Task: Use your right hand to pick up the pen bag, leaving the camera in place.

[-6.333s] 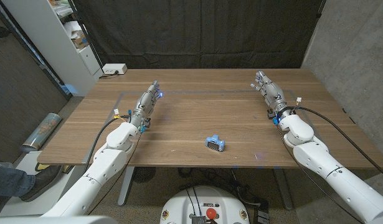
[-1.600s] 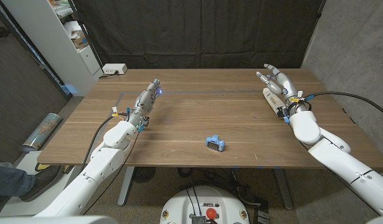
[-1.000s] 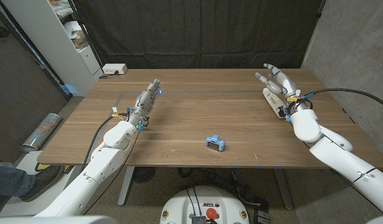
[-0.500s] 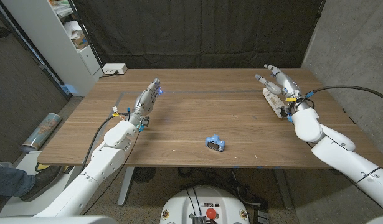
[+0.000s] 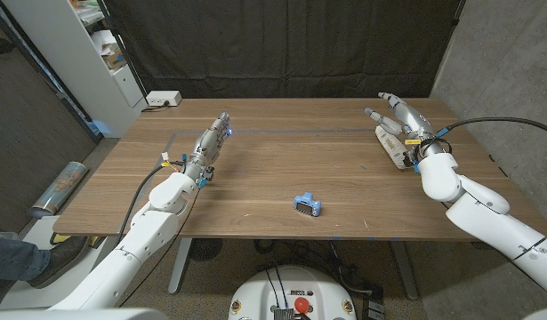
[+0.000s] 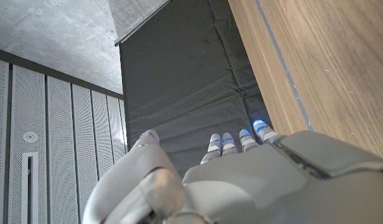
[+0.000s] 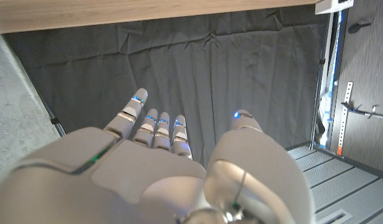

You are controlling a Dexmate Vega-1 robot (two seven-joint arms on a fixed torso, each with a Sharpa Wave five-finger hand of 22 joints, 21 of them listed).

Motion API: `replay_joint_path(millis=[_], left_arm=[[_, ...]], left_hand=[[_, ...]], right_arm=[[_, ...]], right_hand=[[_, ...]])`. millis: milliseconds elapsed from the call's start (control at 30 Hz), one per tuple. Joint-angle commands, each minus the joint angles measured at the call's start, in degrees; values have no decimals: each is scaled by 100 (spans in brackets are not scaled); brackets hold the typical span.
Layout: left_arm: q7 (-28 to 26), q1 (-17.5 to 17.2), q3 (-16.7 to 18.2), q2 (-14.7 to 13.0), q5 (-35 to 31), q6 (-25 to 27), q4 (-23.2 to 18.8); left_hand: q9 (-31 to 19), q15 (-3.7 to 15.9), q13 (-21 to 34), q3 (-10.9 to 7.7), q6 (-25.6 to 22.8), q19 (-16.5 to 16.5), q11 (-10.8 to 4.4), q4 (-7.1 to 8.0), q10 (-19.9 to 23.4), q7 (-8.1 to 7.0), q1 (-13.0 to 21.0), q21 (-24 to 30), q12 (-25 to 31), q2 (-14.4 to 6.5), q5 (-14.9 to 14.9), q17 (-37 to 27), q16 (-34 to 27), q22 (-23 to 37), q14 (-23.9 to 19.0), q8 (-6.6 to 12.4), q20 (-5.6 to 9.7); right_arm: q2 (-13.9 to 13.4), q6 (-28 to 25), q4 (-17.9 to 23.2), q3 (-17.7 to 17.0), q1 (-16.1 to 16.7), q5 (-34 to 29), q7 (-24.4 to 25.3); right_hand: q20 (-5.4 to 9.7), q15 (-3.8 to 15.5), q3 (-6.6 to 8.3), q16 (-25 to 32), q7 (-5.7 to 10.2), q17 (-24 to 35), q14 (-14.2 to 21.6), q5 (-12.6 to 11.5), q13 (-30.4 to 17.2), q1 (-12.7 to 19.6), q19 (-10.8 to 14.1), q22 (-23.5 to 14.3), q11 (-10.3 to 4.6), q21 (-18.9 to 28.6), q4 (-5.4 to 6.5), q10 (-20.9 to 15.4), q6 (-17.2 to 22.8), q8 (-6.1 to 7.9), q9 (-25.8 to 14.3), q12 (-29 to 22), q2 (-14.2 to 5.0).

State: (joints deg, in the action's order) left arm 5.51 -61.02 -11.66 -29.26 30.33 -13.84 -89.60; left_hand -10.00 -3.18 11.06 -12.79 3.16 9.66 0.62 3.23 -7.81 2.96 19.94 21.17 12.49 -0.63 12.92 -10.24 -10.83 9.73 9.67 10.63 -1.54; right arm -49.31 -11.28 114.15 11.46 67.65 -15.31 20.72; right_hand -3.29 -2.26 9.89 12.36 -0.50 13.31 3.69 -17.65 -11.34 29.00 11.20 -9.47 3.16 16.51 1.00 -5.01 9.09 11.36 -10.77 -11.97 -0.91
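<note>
Right hand (image 5: 400, 124) shifted right, likely over pen bag (image 5: 389, 147)

Table (image 5: 282, 169): matt wood, visible grain. Both hands, left (image 5: 208, 147) and right (image 5: 399, 124): smooth pale plastic shells, slight sheen. Backdrop curtain (image 5: 282, 44): dark wrinkled cloth. Camera (image 5: 307, 205): blue plastic.

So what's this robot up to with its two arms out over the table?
Nothing is picked up yet. The right hand is open, fingers spread, over a pale pen bag near the table's far right corner. The left hand waits on the other side, holding nothing. A small blue camera sits near the front edge, away from both hands.
</note>
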Motion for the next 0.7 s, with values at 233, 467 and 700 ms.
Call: replay_joint_path(millis=[233, 467, 700], left_arm=[[103, 88, -5, 4, 30, 4, 98], [161, 106, 2, 30, 55, -16, 183], [207, 122, 13, 40, 69, -15, 205]], left_hand=[[-29, 4, 12, -2, -32, 406, -4, -24, 25, 16, 12, -19, -12, -38, -2, -22, -14, 26, -8, 33, -44], [-30, 4, 12, 2, -43, 411, -11, -26, 23, 16, 9, -36, -15, -40, -1, -23, -13, 27, -5, 35, -58], [-30, 5, 13, 6, -46, 407, -5, -28, 26, 18, 6, -51, -14, -43, -1, -23, -11, 27, 0, 34, -63]], right_arm=[[-136, -570, 255, 94, -3, -311, -120], [-198, -816, 353, 179, -46, -449, -216], [-231, -1033, 430, 259, -92, -566, -275]], right_hand=[[-37, -41, 4, 19, 44, -7, 8, -36, -16, 58, 48, -25, -35, -28, -32, -14, -17, -7, -33, 10, 25], [-56, -40, 3, 23, 49, -11, 24, -33, -19, 69, 51, -26, -29, -48, -46, -24, -26, -9, -34, 8, 35], [-70, -46, 1, 25, 38, -16, 35, -32, -20, 82, 56, -26, -32, -64, -62, -24, -32, -9, -35, 9, 47]])
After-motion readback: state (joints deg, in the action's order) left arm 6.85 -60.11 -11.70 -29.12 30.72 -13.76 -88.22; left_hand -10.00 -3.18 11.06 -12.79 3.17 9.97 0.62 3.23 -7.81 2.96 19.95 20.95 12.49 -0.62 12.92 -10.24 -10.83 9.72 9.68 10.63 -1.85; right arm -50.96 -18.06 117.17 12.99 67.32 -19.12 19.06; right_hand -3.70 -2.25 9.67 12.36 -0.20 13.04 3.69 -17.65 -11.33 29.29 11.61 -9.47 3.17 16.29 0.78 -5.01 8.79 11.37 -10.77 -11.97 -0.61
